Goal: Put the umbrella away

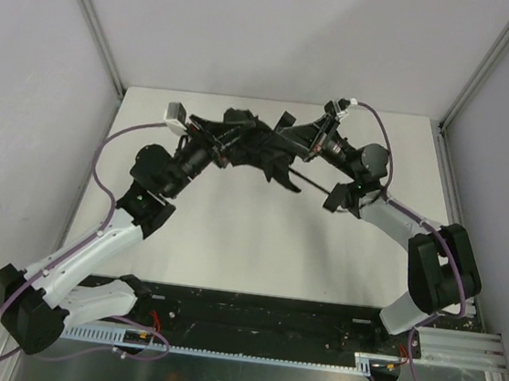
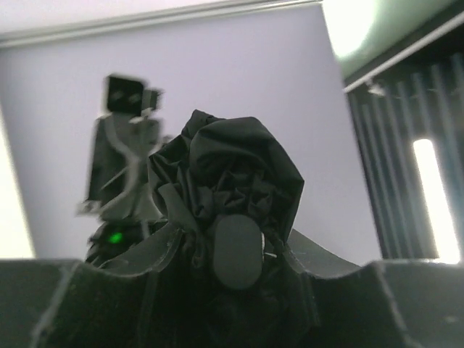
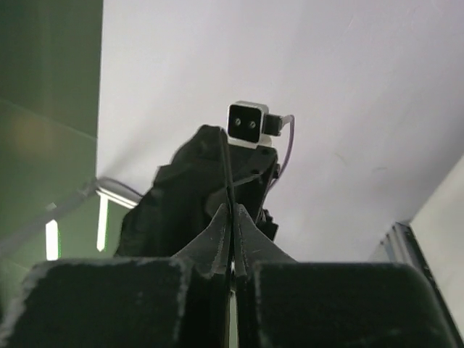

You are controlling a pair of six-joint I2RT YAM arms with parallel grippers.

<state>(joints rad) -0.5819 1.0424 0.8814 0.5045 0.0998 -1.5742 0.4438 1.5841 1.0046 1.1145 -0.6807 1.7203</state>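
The black folding umbrella (image 1: 258, 145) hangs bunched between my two grippers, above the back of the white table (image 1: 257, 246). My left gripper (image 1: 226, 143) is shut on its crumpled fabric. In the left wrist view the fabric (image 2: 225, 170) bulges out above the fingers (image 2: 138, 254), with a rounded black tab (image 2: 235, 252) between them. My right gripper (image 1: 292, 142) is shut on a thin black cord (image 3: 228, 174) that runs up to the umbrella (image 3: 177, 206). Its fingertips (image 3: 217, 232) are pressed together. A thin black rod (image 1: 311, 181) sticks out to the right below the bundle.
Grey walls with metal frame posts (image 1: 95, 16) close in the table on three sides. A black rail (image 1: 250, 314) runs along the near edge by the arm bases. The left wrist camera (image 3: 247, 124) shows behind the umbrella in the right wrist view.
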